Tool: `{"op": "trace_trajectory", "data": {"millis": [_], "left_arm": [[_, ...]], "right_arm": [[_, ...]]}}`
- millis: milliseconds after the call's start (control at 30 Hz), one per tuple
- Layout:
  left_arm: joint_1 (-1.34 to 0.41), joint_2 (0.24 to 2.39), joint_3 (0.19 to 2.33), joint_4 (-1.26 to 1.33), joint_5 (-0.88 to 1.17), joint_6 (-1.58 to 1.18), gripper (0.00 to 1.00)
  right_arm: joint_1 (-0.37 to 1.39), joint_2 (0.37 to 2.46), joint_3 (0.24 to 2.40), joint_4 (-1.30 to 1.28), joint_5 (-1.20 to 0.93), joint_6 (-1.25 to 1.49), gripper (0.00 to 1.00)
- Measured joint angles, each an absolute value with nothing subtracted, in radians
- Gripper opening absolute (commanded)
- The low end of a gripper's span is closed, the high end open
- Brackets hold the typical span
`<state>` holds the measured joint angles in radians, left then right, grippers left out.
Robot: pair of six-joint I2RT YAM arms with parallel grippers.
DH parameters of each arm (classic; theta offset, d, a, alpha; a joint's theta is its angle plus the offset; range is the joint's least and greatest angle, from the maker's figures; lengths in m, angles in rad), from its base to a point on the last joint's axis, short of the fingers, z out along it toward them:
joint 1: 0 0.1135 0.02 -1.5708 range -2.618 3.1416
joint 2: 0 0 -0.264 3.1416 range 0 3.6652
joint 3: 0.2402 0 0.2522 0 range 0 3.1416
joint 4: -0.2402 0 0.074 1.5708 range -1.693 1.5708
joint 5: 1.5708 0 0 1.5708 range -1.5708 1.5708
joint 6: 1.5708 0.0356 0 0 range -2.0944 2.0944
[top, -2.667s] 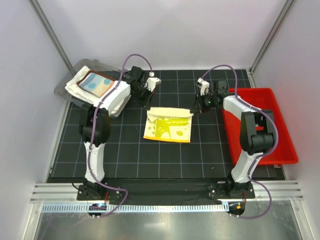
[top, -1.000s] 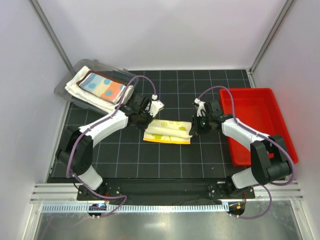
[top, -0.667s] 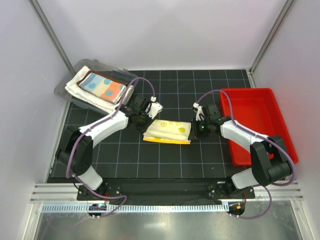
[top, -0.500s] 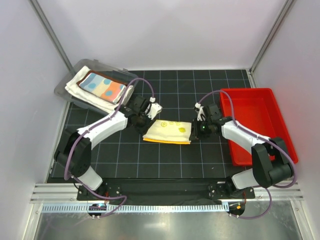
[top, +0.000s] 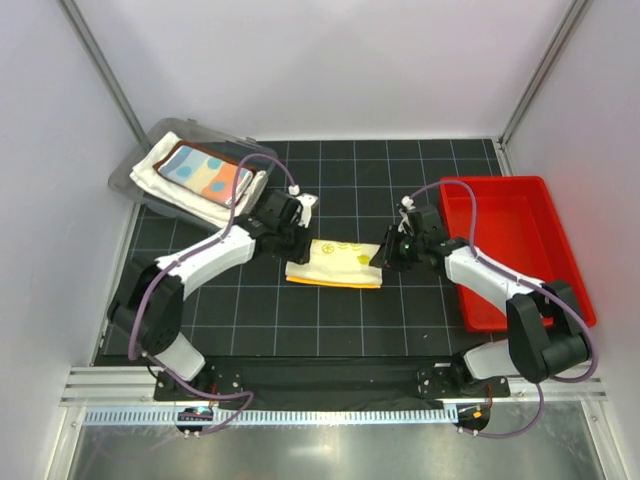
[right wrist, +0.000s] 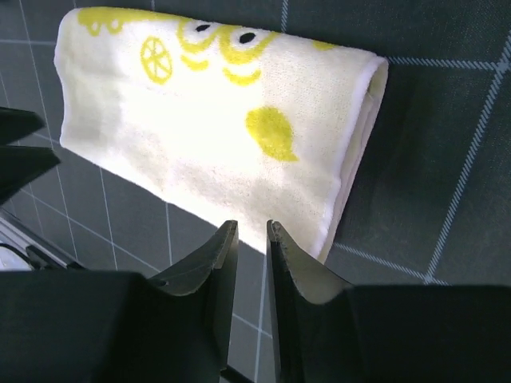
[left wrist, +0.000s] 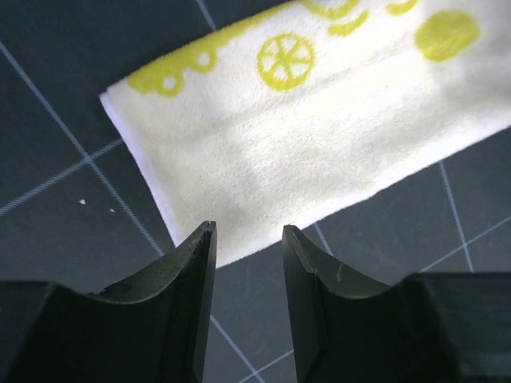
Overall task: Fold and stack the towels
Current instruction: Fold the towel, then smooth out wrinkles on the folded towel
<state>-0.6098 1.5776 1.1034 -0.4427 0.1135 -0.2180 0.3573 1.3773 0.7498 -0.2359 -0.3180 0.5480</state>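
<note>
The black gridded surface (top: 300, 320) carries the yellow towel (top: 335, 263) near its middle, folded into a narrow band. The band's long sides run left to right, and its doubled edge shows at the right end. Its print is lemon slices, curved strokes and solid yellow blobs on a pale ground.

The left end effector (left wrist: 247, 231) hangs just off the yellow towel's left end. Its jaws stand apart with nothing between them, and the towel's near-left corner lies just past the fingertips. The right end effector (right wrist: 251, 227) sits just off the yellow towel's right end. Its jaws are parted by only a narrow gap and grip nothing, and the towel's near edge runs just beyond the tips. Neither end effector holds the cloth, which lies flat between the two.

To the right of the yellow towel stands a red bin (top: 520, 183). Farther back and to the yellow towel's left, a clear tray (top: 190, 125) holds a stack. The cream-white towel (top: 160, 180) is at the bottom, a rust-brown towel (top: 190, 148) shows only as a rim above it, and the light-blue dotted towel (top: 205, 172) lies on top.
</note>
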Motion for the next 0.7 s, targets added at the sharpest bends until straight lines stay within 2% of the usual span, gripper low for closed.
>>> {"op": "trace_trajectory", "data": {"millis": [233,533,700], "left_arm": [[-0.610,1.675,1.057,-0.420,0.070,-0.315,0.42],[-0.610,1.682,1.065,-0.439,-0.068,-0.395,0.45],[-0.609,1.685,1.127,-0.441,-0.054,-0.418,0.46]], "right_arm": [[0.358,1.474,0.632,-0.099,-0.324,0.596,0.28],[0.358,1.459,0.657,-0.121,-0.339,0.570,0.27],[0.358,1.447,0.694,-0.105,-0.365,0.577,0.27]]}}
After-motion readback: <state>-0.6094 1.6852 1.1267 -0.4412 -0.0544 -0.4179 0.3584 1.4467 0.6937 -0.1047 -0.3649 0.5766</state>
